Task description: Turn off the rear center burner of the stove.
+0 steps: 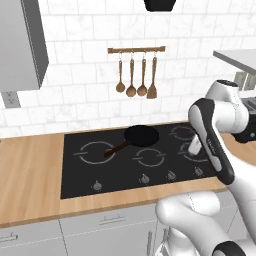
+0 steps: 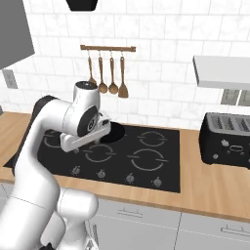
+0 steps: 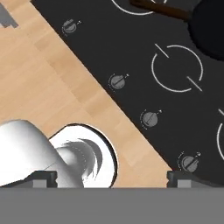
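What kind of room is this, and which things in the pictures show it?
It looks like a home kitchen, a rendered one. A black glass stove is set in a wooden counter, wooden utensils hang on a tiled wall, and a black toaster stands nearby.

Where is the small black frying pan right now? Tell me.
In the left base view the frying pan sits at the rear middle of the stove, below the hanging utensils.
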